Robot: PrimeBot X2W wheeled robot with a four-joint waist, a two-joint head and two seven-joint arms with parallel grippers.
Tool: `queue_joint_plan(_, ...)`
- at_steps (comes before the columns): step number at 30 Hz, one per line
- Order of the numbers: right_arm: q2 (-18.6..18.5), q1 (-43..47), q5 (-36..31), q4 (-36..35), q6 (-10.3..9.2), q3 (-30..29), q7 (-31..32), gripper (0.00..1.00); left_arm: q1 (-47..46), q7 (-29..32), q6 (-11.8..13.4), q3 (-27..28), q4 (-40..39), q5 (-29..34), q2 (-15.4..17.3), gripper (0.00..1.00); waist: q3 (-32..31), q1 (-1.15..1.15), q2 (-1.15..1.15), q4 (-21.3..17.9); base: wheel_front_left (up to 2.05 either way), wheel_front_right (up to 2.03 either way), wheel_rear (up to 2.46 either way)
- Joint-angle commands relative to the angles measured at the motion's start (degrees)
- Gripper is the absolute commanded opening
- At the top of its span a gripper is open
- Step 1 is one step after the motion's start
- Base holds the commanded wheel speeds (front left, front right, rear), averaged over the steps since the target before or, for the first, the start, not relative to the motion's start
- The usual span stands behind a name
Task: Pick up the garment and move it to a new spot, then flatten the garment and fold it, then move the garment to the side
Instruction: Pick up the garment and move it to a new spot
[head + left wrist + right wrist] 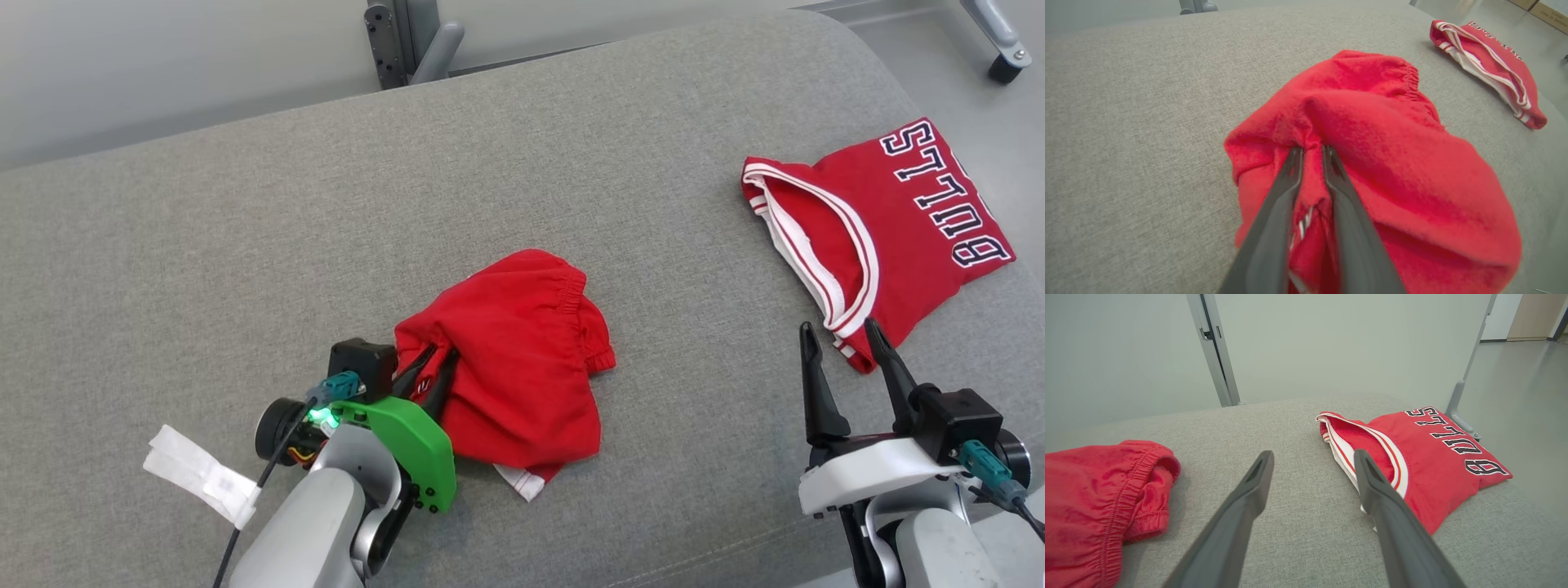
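The garment (522,351) is a crumpled pair of red shorts with an elastic waistband, lying in the middle of the grey padded surface (490,163). My left gripper (441,359) reaches into its left edge. In the left wrist view its jaws (1311,150) are pinched on a raised fold of the garment (1392,163). At the lower right my right gripper (841,327) stands open with nothing between its fingers, just short of a folded red jersey. The right wrist view shows the same gripper (1313,453) open over bare cloth, with the garment (1094,490) at its left.
A folded red jersey (890,220) with white trim and "BULLS" lettering lies at the right edge of the surface, also seen as the jersey (1425,457) just past my right finger. A metal frame post (408,41) stands behind the far edge. A white tag (200,478) hangs by my left forearm.
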Motion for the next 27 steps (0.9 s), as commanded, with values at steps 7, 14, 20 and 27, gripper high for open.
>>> queue_joint_plan(7,0.0,0.65,-1.2,0.16,-0.11,-0.47,-0.18,1.0,-3.27,-10.62,0.53,-0.08,10.16,2.43,-1.02,1.0,-0.96,0.0,0.0,1.17,0.0,0.0,0.0)
queue_joint_plan(14,-0.04,2.8,-4.34,-1.13,-0.11,-3.38,-0.18,1.0,3.48,-17.83,5.69,2.62,5.3,3.82,1.8,1.0,-3.55,0.0,0.0,4.44,0.0,0.0,0.0)
queue_joint_plan(20,-0.03,4.32,-6.24,-2.04,-0.11,-4.27,-0.18,1.0,11.58,-19.02,8.19,7.56,-3.26,3.64,4.55,1.0,-4.44,0.0,0.0,7.3,0.0,0.0,0.0)
queue_joint_plan(27,-0.03,6.34,-7.46,-2.31,-0.11,-4.09,-0.18,1.0,23.85,-18.95,6.74,17.45,-13.52,5.48,5.44,1.0,-6.24,0.0,0.0,11.12,0.0,0.0,0.0)
